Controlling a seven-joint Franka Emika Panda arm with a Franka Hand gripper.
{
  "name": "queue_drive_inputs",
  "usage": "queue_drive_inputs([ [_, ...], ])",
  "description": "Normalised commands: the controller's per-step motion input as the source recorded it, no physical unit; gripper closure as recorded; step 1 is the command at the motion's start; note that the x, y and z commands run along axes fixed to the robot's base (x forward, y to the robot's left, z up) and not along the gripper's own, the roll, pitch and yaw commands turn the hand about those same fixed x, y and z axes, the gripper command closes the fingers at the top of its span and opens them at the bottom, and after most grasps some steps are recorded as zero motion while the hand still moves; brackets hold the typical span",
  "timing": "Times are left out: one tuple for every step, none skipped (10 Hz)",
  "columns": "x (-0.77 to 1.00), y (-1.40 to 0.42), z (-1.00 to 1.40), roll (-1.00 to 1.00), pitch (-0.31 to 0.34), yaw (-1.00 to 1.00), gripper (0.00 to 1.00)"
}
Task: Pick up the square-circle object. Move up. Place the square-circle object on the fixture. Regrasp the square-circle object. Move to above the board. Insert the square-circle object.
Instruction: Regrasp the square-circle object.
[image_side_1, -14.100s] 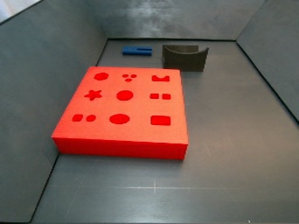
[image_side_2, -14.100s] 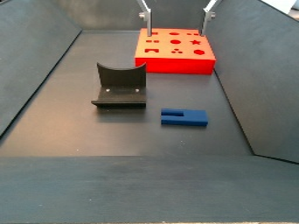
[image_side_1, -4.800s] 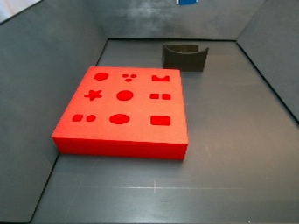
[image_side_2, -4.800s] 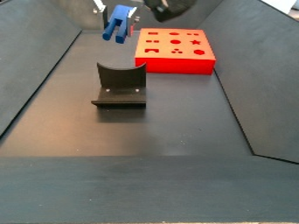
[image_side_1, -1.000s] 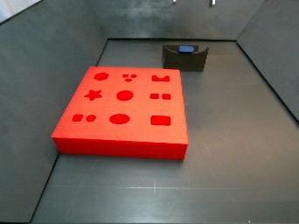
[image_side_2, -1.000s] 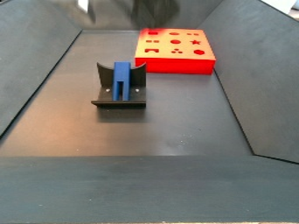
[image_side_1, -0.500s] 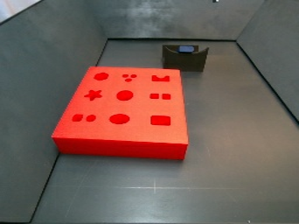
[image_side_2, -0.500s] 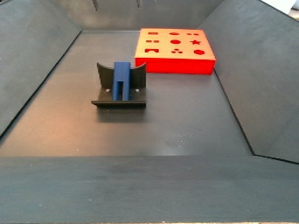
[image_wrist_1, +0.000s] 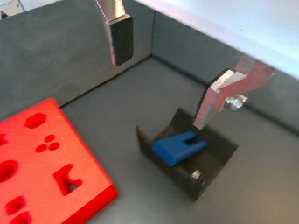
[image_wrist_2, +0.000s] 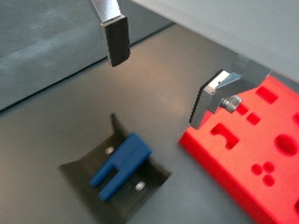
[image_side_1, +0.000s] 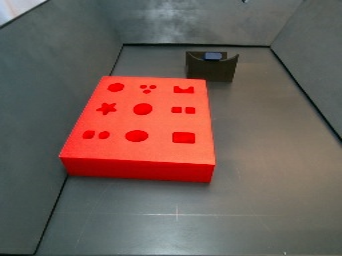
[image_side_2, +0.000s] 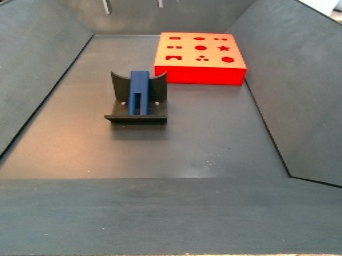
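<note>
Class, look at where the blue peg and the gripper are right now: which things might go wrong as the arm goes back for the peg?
The blue peg only leans in the fixture, so a finger touching it off-centre might tip it over. The gripper hangs open above it with nothing between its plates; coming down misaligned, a plate may hit the fixture's wall. The red board lies close by, so a knocked peg might slide against it.

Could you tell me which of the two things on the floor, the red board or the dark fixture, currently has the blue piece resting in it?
The fixture holds the square-circle object; the board holds nothing, and the open gripper hangs above.
</note>
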Motion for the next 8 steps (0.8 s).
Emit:
queue_drive_inputs([
  [-0.02,-0.02,0.01,1.0,0.0,0.04,0.0],
  [-0.02,-0.02,0.01,1.0,0.001,0.04,0.0],
  [-0.01,-0.02,0.01,1.0,0.004,0.04,0.0],
  [0.0,-0.01,0.01,1.0,0.008,0.04,0.0],
  [0.02,-0.02,0.0,1.0,0.017,0.05,0.0],
  [0.03,-0.03,0.0,1.0,0.026,0.05,0.0],
  [0.04,-0.03,-0.01,1.0,0.037,0.05,0.0],
  [0.05,-0.03,0.0,1.0,0.051,0.06,0.0],
])
